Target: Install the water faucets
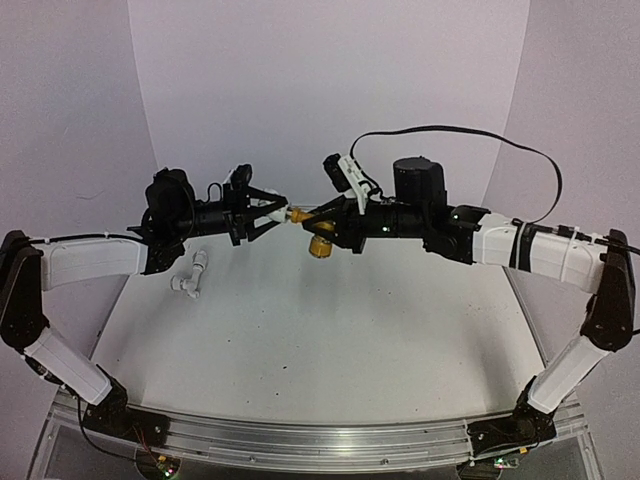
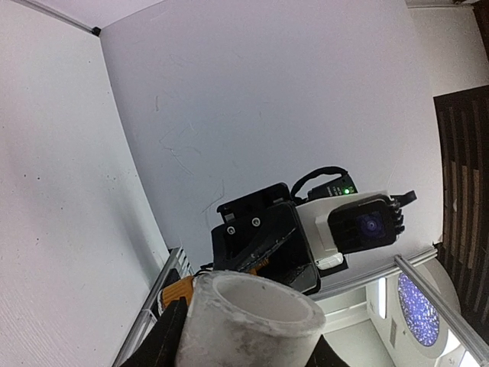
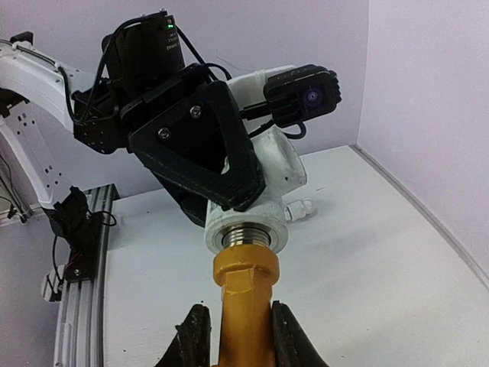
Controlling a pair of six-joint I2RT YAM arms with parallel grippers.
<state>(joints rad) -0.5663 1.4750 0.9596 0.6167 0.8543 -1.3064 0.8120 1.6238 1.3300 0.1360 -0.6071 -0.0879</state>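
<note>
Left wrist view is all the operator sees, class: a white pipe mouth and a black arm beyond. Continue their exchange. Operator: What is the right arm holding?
Observer: The right end effector grips a yellow-gold faucet.
Operator: Is it joined yet?
Observer: Its silvery thread meets the white fitting's mouth.
Operator: And the other faucet?
Observer: The white faucet lies on the table, untouched.

I see a yellow-gold faucet [image 3: 243, 302] with a silvery end, a white pipe fitting [image 3: 284, 176], and a white, dark-specked tabletop [image 3: 367, 252].
</note>
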